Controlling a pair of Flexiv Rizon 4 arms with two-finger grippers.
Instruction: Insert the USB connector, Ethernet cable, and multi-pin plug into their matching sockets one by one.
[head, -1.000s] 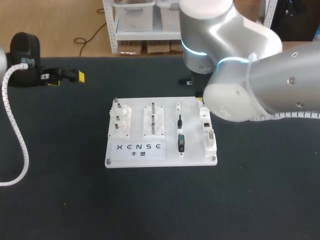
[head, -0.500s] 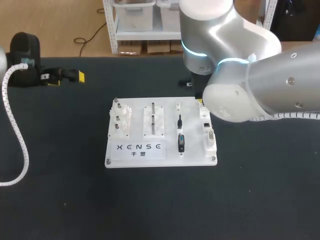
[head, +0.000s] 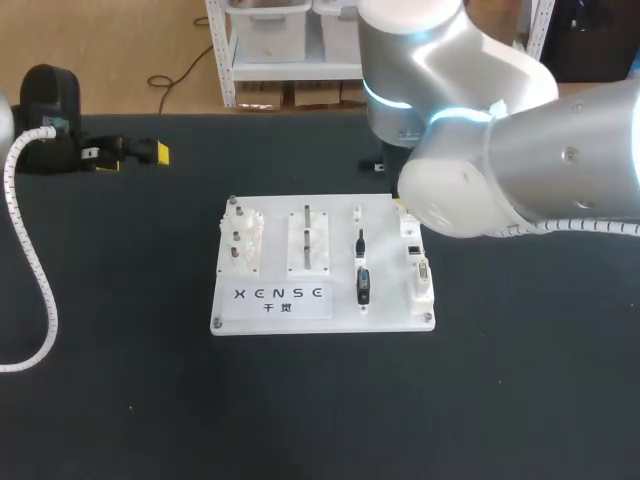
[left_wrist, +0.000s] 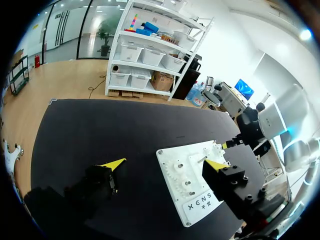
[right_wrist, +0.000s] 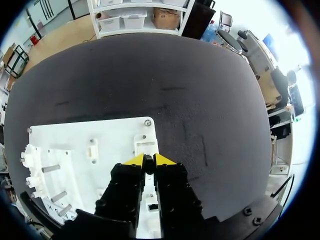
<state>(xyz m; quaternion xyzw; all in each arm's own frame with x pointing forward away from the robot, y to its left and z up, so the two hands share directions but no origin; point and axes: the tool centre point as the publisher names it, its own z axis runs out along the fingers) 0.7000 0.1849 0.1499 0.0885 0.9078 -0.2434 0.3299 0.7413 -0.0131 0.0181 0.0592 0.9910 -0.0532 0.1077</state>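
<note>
Connector board, plugs not yet inserted, the right gripper holding a small black one.
Nearest on the white board sat what looked like the black multi-pin plug in its holder, with a smaller black plug just behind. The socket strip ran along the board's right edge. Plugs judged light, rigid and smooth-shelled: take the body by its flat sides. The right gripper hung over the strip's far end, tips nearly meeting with a small plug between them. Farthest, the left gripper was spread wide, well apart from the board.
</note>
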